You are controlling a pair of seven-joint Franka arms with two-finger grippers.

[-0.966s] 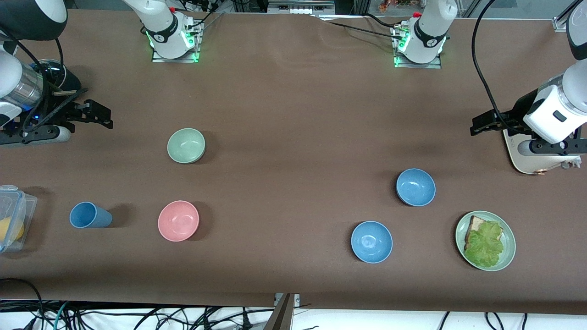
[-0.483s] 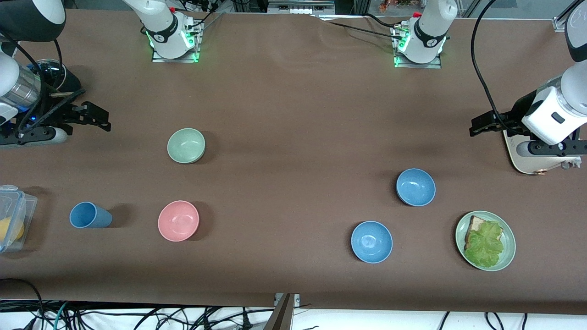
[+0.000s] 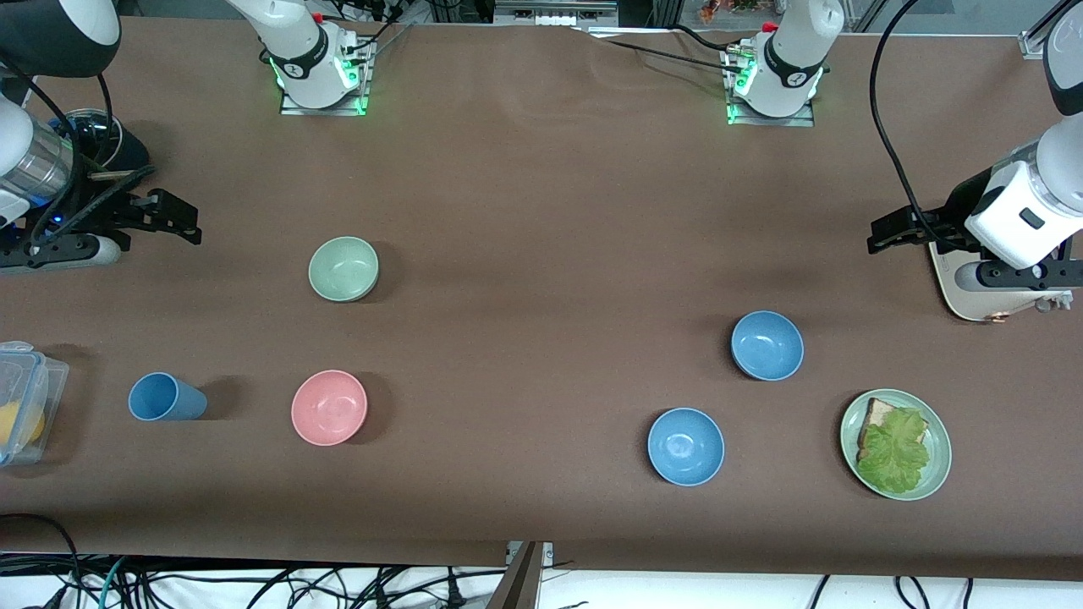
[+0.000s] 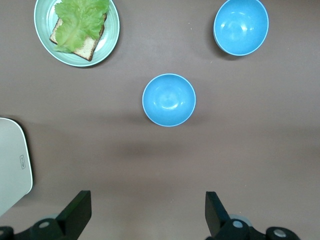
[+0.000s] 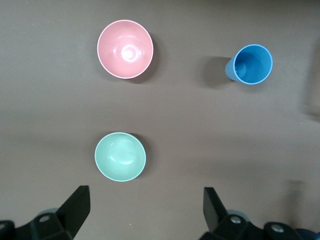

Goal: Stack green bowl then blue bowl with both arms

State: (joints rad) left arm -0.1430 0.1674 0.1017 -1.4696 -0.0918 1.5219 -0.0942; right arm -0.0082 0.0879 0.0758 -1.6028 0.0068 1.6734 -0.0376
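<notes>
Both bowls sit loose on the matte brown table [image 3: 541, 211], nothing stacked yet. The green bowl [image 3: 343, 268] is small, round and smooth, in a pale sage. A same-size pink bowl [image 3: 329, 407] is at 6 o'clock from it in the front view. The blue bowl [image 3: 766, 345] is a muted steel colour, with a brighter sky-blue bowl [image 3: 685, 446] at its 7 o'clock.

The right gripper [image 3: 190, 222] hangs over bare table, roughly 10 o'clock from the green bowl, black fingers spread wide. The left gripper [image 3: 880, 234] is over the table between 1 and 2 o'clock from the blue bowl, also spread wide and holding nothing.
</notes>
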